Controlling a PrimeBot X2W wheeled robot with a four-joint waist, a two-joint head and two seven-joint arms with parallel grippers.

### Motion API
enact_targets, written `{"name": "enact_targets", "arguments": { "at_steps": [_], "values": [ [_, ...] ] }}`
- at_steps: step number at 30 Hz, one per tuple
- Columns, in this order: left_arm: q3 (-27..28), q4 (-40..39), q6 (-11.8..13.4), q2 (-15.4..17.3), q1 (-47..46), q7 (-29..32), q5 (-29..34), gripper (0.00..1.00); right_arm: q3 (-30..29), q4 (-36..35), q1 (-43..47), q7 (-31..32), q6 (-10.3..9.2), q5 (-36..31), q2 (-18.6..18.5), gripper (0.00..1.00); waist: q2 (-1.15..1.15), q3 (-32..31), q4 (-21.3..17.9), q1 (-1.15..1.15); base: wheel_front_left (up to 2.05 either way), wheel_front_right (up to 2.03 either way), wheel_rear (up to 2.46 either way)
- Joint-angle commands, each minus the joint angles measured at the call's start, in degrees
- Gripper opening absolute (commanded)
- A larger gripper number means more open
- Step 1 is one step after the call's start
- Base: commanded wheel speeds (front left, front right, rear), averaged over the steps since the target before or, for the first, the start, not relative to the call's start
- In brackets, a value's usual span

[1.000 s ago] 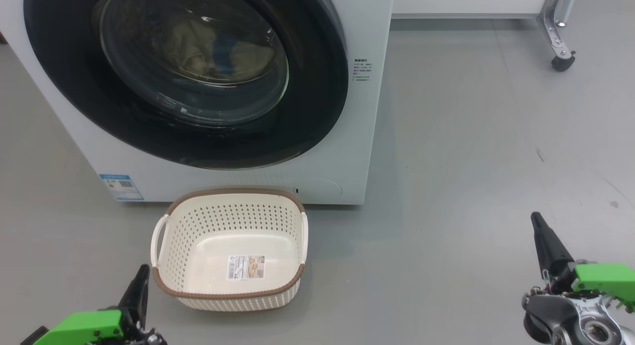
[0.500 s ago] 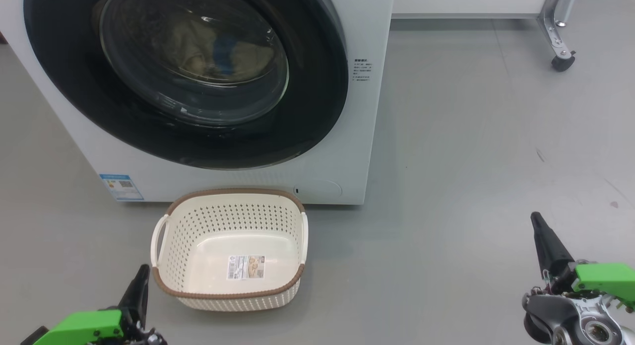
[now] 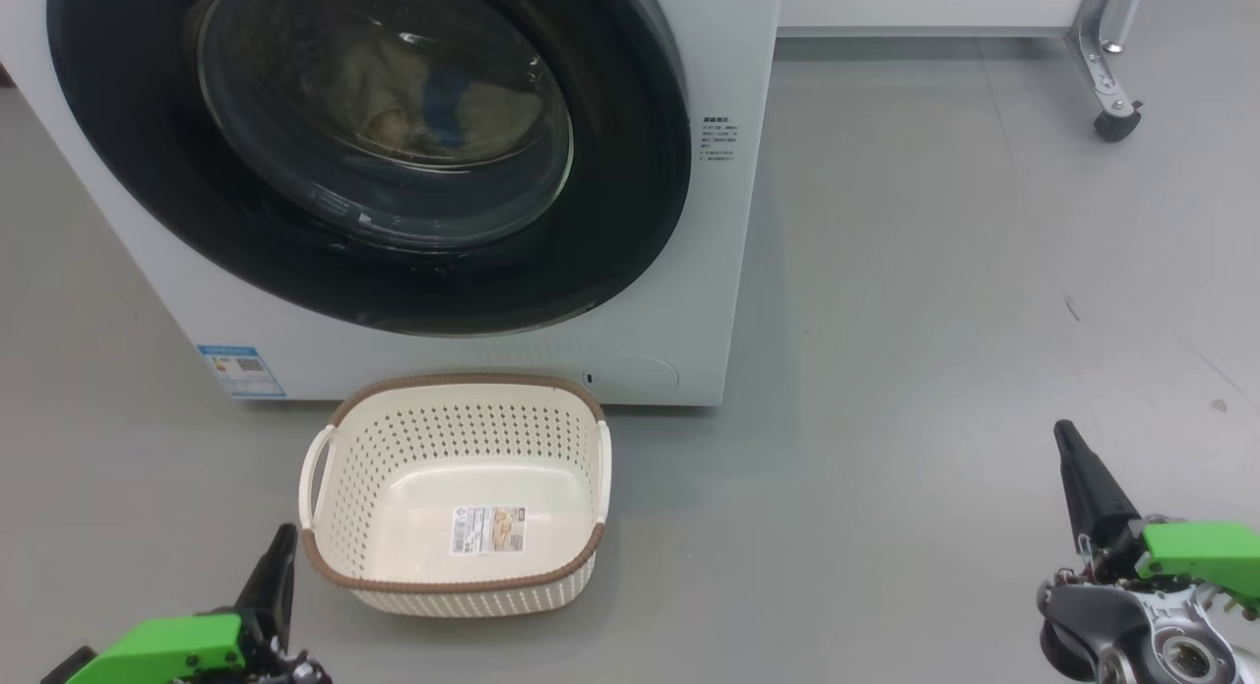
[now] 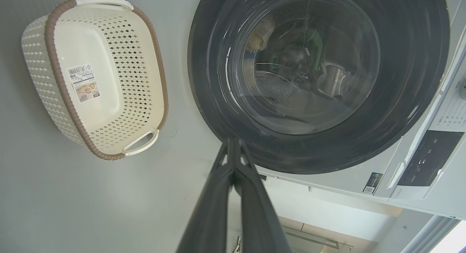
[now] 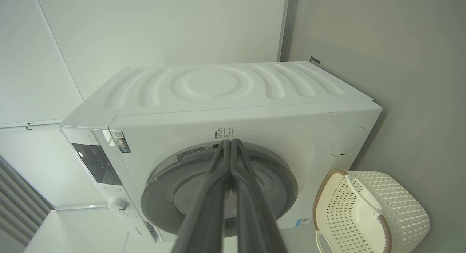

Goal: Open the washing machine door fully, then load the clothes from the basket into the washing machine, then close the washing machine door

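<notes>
Grey floor (image 3: pixel 886 369) bears basket (image 3: pixel 453 587) beside closed left gripper (image 3: pixel 283 541), far from closed right gripper (image 3: pixel 1065 438).

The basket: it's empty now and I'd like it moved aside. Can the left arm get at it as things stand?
Probably yes. The left gripper, fingers shut, hangs just beside the basket at its near left corner, with nothing between them; it would need to open first.

You see the right gripper (image 5: pixel 230 141), fingers pressed together, bottom centre; washing machine door (image 5: pixel 171 184) closed; basket (image 5: pixel 400 205) lower right.
</notes>
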Motion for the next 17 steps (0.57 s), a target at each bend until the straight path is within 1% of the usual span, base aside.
{"name": "enact_targets", "arguments": {
  "at_steps": [1, 17],
  "values": [
    [2.05, -2.07, -0.41, 0.48, -2.91, 0.35, -0.29, 0.0, 0.95, -1.79, -3.1, 0.26, -0.15, -0.19, -0.98, 0.0, 0.0, 0.0, 0.0, 0.0, 0.0, 0.0, 0.0],
    [2.05, -2.07, -0.41, 0.48, -2.91, 0.34, -0.29, 0.0, 0.83, -1.79, -3.11, 0.36, -0.15, -0.3, -0.89, 0.0, 0.0, 0.0, 0.0, 0.0, 0.0, 0.0, 0.0]
  ]
}}
